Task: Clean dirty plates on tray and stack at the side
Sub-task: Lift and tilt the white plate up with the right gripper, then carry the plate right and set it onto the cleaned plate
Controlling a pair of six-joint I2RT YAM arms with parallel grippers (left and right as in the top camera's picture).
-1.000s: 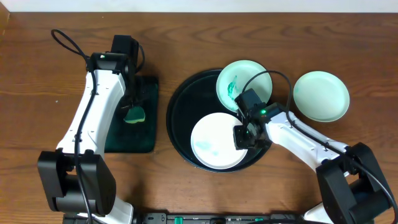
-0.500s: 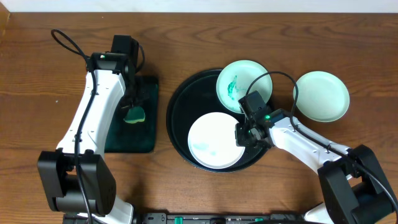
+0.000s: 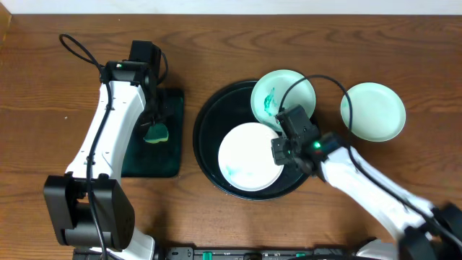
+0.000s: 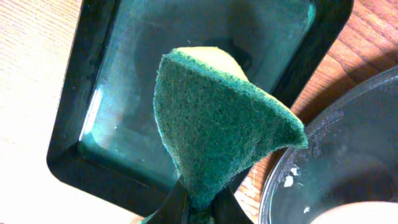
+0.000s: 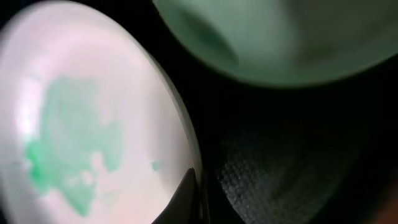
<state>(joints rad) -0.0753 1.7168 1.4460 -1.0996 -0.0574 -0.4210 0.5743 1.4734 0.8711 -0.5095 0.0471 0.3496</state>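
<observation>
Step in hand: readying the second dirty plate for wiping.

- Round black tray (image 3: 204,124) sits mid-surface (image 3: 43,87) and carries two plates.
- White plate (image 3: 249,157) lies at the near side of the tray, with faint teal smears on its face. The right wrist view shows the green smear plainly (image 5: 68,143).
- Smeared mint plate (image 3: 283,100) sits at the far rim of the tray, its near edge close beside the white plate. Whether the two touch is unclear.
- Clean mint plate (image 3: 372,110) rests alone on the surface, right of the tray. It is taken as the start of the stack.
- Right gripper (image 3: 283,153) is at the white plate's right rim. In the wrist view a dark fingertip (image 5: 186,190) lies against that rim, and the gripper looks narrow and pinched on it.
- Left gripper (image 3: 154,128) hangs over the rectangular black tray (image 3: 137,162), closed on the green sponge (image 4: 217,118), which is folded and clear of the tray floor.

Judgement: one plate is done and two are left. The next move calls for the right gripper to lift the white plate off the tray and tilt it while the left arm stays put with the sponge. The grip is on the rim only, so the plate may slip or skid.
</observation>
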